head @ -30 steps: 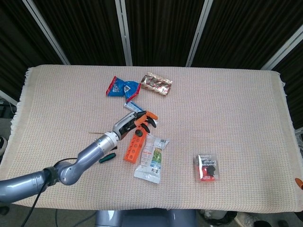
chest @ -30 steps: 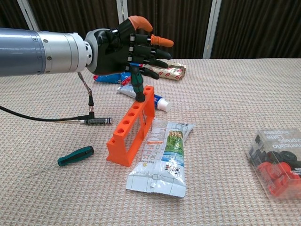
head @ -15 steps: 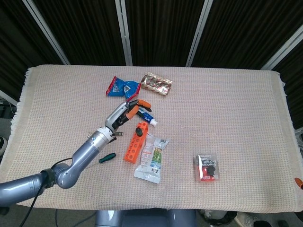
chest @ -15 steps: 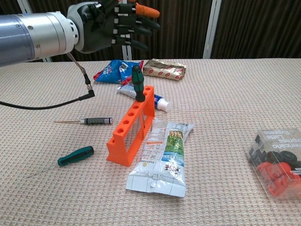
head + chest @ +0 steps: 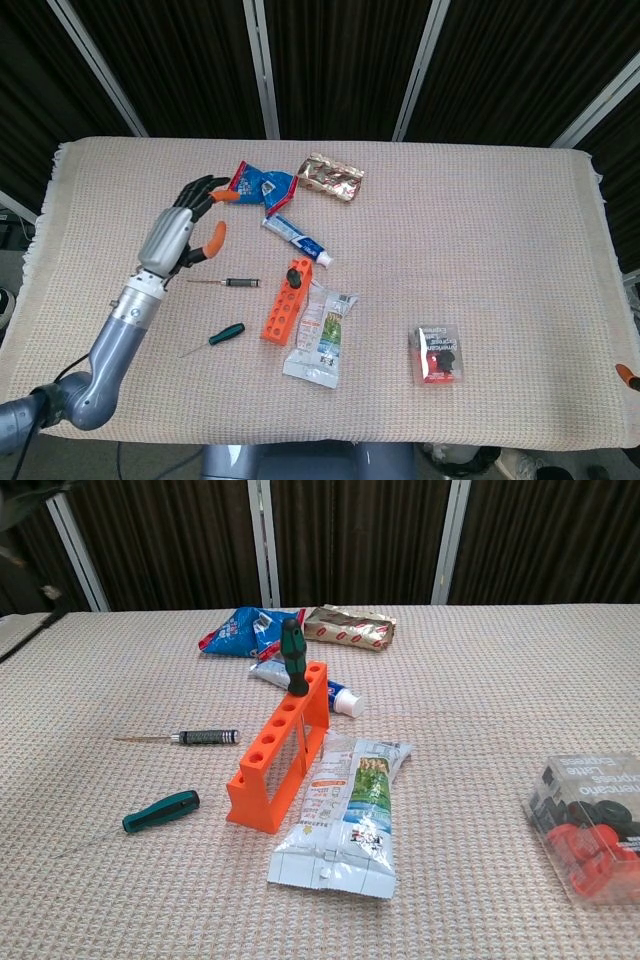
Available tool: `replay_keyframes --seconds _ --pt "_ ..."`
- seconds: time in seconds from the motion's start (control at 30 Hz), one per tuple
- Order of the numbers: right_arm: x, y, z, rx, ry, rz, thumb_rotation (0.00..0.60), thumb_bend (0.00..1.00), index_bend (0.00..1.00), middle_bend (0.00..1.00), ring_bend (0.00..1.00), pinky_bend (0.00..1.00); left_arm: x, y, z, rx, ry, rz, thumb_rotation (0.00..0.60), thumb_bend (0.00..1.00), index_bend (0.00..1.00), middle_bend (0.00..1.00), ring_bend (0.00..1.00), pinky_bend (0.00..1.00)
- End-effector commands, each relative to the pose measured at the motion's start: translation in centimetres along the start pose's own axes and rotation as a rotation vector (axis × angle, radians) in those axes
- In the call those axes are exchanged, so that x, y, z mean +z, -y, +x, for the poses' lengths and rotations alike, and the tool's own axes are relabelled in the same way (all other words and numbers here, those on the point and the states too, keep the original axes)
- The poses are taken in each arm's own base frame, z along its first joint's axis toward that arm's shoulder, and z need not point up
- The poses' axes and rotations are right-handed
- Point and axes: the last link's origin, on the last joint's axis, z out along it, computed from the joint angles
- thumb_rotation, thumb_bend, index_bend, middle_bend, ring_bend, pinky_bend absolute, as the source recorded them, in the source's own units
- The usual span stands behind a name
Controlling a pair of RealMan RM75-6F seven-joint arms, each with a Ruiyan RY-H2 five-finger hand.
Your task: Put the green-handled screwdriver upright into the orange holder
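Your left hand (image 5: 190, 225) has pulled away from the orange holder (image 5: 279, 763) since a second ago, when its fingers were at the screwdriver's handle; it now hangs over the desk's (image 5: 480, 230) left part, well apart from the holder, and has left the chest view. Its fingers are spread and it holds nothing. Only a fingertip of your right hand shows, at the head view's right edge.

The green-handled screwdriver (image 5: 293, 660) stands upright in the end hole of the holder farthest from you. You see a dark green handle with a black band low down, rising clear above the holder's top; the shaft below is mostly hidden inside the frame. The holder is a long orange rack with a row of round holes along its top, lying near the middle of the desk, slightly toward the left edge.

A second green screwdriver (image 5: 160, 812) lies flat just left of the holder's near end, and a thin black-handled screwdriver (image 5: 200, 737) lies flat beyond it. A white packet (image 5: 345, 815) touches the holder's right side. A toothpaste tube (image 5: 335, 698) lies just behind the holder.
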Motion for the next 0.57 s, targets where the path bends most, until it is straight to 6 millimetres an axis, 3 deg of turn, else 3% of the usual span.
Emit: replay_keyframes --seconds 0.03,0.23,0.33,0.43,0.57 --pt "0.7 0.6 -0.5 0.003 0.009 0.022 0.600 0.00 0.14 0.09 0.00 0.20 -5.4 3.2 2.5 0.216 -0.071 0.123 0.179 0.52 0.27 0.07 0.00 0.00" --pt "1.4 1.3 -1.2 0.007 0.019 0.050 0.600 0.00 0.10 0.01 0.00 0.11 -8.9 4.9 3.8 0.305 -0.103 0.202 0.197 0.51 0.27 0.07 0.00 0.00" --pt "1.9 1.7 -1.4 0.007 0.017 0.065 0.600 0.00 0.10 0.00 0.00 0.08 -12.1 6.0 4.6 0.373 -0.117 0.252 0.219 0.51 0.27 0.07 0.00 0.00" --pt "2.3 2.6 -1.8 0.007 0.019 0.092 0.600 0.00 0.10 0.00 0.00 0.08 -17.0 7.0 4.9 0.456 -0.053 0.334 0.251 0.51 0.27 0.07 0.00 0.00" --pt "2.5 3.0 -2.2 0.014 0.023 0.100 0.600 0.00 0.10 0.00 0.00 0.08 -19.5 7.2 5.3 0.476 -0.039 0.384 0.281 0.50 0.28 0.07 0.00 0.00"
